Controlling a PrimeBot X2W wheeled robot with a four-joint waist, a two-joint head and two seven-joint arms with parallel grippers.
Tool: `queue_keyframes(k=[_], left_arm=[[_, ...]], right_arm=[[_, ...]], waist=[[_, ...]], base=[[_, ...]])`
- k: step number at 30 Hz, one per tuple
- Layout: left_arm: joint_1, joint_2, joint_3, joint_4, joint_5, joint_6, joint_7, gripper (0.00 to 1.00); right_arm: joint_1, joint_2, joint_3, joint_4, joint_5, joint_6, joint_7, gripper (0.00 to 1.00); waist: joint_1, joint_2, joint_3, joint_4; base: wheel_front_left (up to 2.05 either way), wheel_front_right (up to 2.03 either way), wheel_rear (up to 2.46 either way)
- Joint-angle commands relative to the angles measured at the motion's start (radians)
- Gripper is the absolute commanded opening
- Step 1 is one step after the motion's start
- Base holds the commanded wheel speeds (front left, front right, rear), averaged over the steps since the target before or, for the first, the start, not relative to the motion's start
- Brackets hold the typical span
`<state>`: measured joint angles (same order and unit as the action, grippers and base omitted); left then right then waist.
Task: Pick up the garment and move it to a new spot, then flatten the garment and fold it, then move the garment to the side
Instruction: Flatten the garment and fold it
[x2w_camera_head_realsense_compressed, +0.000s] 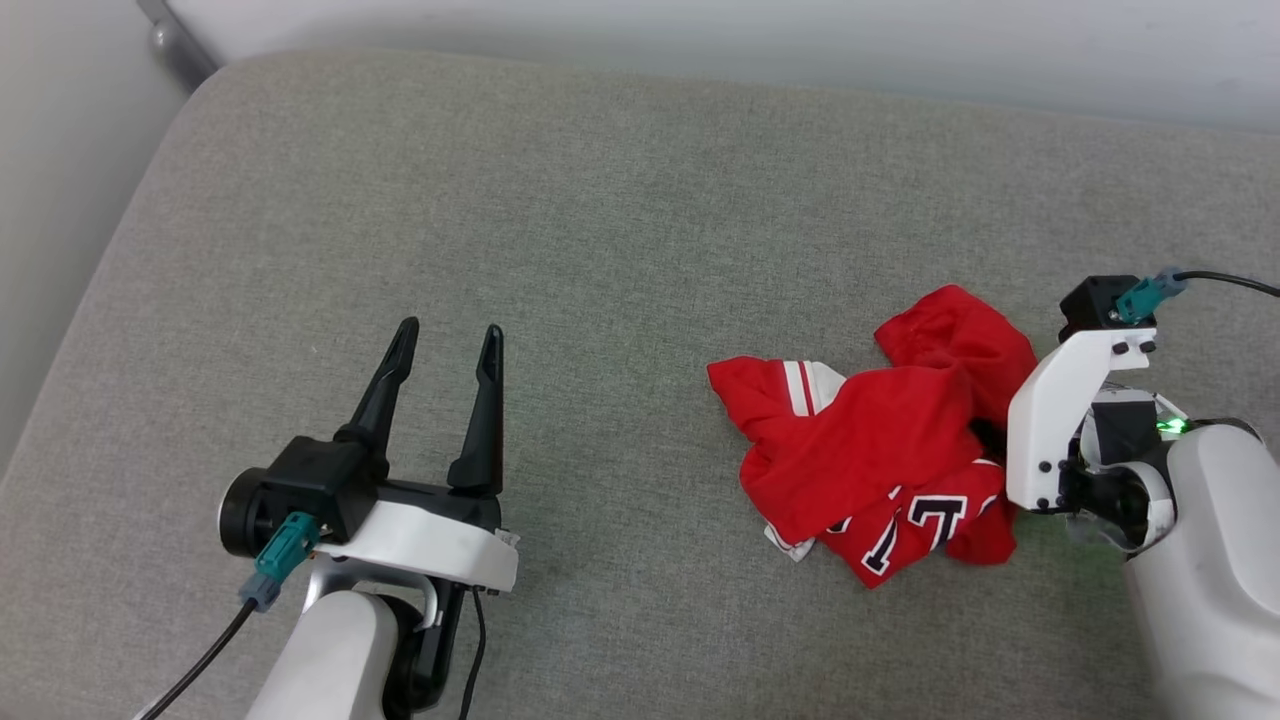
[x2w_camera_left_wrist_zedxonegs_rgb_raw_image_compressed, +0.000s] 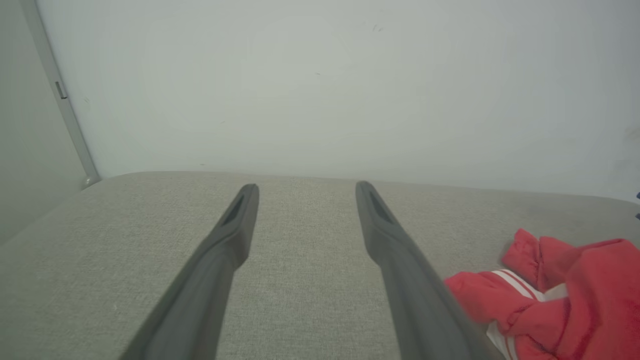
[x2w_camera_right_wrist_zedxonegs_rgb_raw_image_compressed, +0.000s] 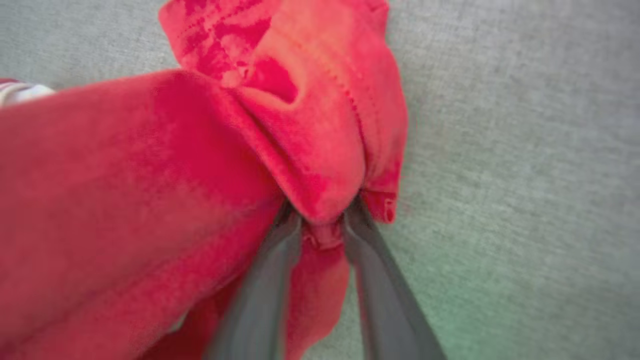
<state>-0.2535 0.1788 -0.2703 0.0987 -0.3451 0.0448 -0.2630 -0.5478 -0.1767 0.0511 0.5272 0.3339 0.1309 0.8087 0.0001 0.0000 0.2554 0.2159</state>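
The garment (x2w_camera_head_realsense_compressed: 880, 440) lies crumpled on the right half of the grey fabric surface (x2w_camera_head_realsense_compressed: 600, 230), well apart from the left gripper (x2w_camera_head_realsense_compressed: 450, 330). It is red, with a white-striped trim (x2w_camera_head_realsense_compressed: 800, 385) showing on its left fold. Black, white-outlined print (x2w_camera_head_realsense_compressed: 920, 525) shows on the near edge, but the folds cut the characters off and no word can be read.

The right gripper (x2w_camera_right_wrist_zedxonegs_rgb_raw_image_compressed: 322, 220) is at the garment's right edge. In the right wrist view its fingers (x2w_camera_right_wrist_zedxonegs_rgb_raw_image_compressed: 265, 290) are drawn close on a bunched fold of red cloth, which bulges over the tips and hides them. In the head view the white wrist bracket (x2w_camera_head_realsense_compressed: 1050, 420) covers those fingers, and a small green light (x2w_camera_head_realsense_compressed: 1170, 428) glows beside it. The right wrist view is blurred, and most of the garment runs off its left edge.

The left gripper is held well above the bare surface at the lower left, fingers spread wide and holding nothing. In the left wrist view the garment is cut off at the lower right, partly behind one finger (x2w_camera_left_wrist_zedxonegs_rgb_raw_image_compressed: 415, 285). A pale wall (x2w_camera_left_wrist_zedxonegs_rgb_raw_image_compressed: 320, 80) rises behind the surface.
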Motion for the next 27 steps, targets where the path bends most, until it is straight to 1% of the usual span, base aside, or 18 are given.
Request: queue_keyframes(k=[1,3,8,12,15,18,21,24,26,27], left_arm=[[0.008,0.0,0.008,0.004,0.009,-0.002,-0.002,1.0],[0.018,-0.002,0.019,0.011,0.017,-0.008,-0.002,1.0],[0.049,0.001,0.043,0.025,0.033,-0.01,-0.002,1.0],[0.078,0.004,0.053,0.031,0.039,-0.007,-0.002,1.0],[0.102,0.006,0.058,0.037,0.039,-0.003,-0.002,1.0],[0.121,0.008,0.055,0.042,0.037,-0.002,-0.002,1.0],[0.139,0.013,0.055,0.045,0.031,0.0,0.002,1.0],[0.154,0.019,0.056,0.047,0.028,0.008,0.011,1.0],[0.162,0.022,0.058,0.047,0.025,0.01,0.017,1.0],[0.167,0.023,0.059,0.047,0.025,0.012,0.019,1.0]], right_arm=[[0.04,0.014,0.024,0.035,0.007,0.0,-0.002,0.0],[0.023,-0.003,0.041,0.007,0.007,0.0,-0.041,0.0],[0.02,-0.032,0.067,-0.124,-0.011,0.0,-0.136,0.0],[0.093,-0.048,0.044,-0.266,-0.047,0.0,-0.164,0.0],[0.199,-0.046,-0.006,-0.378,-0.072,0.0,-0.145,0.0],[0.354,-0.017,-0.078,-0.489,-0.094,0.0,-0.119,0.0],[0.521,0.037,-0.149,-0.573,-0.105,0.0,-0.096,0.0],[0.681,0.089,-0.197,-0.604,-0.098,0.0,-0.085,0.0],[0.759,0.112,-0.21,-0.591,-0.081,0.0,-0.084,0.0],[0.784,0.118,-0.214,-0.58,-0.071,0.0,-0.094,0.31]], waist=[[-0.0001,0.0,-0.007,-0.006],[-0.0001,0.0,-0.021,-0.017],[-0.0001,0.0,-0.07,-0.056],[-0.0001,0.0,-0.118,-0.094],[-0.0001,0.0,-0.149,-0.12],[-0.0001,0.0,-0.172,-0.135],[-0.0001,0.0,-0.191,-0.146],[-0.0001,0.0,-0.207,-0.151],[-0.0001,0.0,-0.215,-0.152],[-0.0001,0.0,-0.218,-0.152]], base=[[0.0,0.0,0.0],[0.0,0.0,0.0],[0.0,0.0,0.0],[0.0,0.0,0.0],[0.0,0.0,0.0],[0.0,0.0,0.0],[0.0,0.0,0.0],[0.0,0.0,0.0],[0.0,0.0,0.0],[0.0,0.0,0.0]])
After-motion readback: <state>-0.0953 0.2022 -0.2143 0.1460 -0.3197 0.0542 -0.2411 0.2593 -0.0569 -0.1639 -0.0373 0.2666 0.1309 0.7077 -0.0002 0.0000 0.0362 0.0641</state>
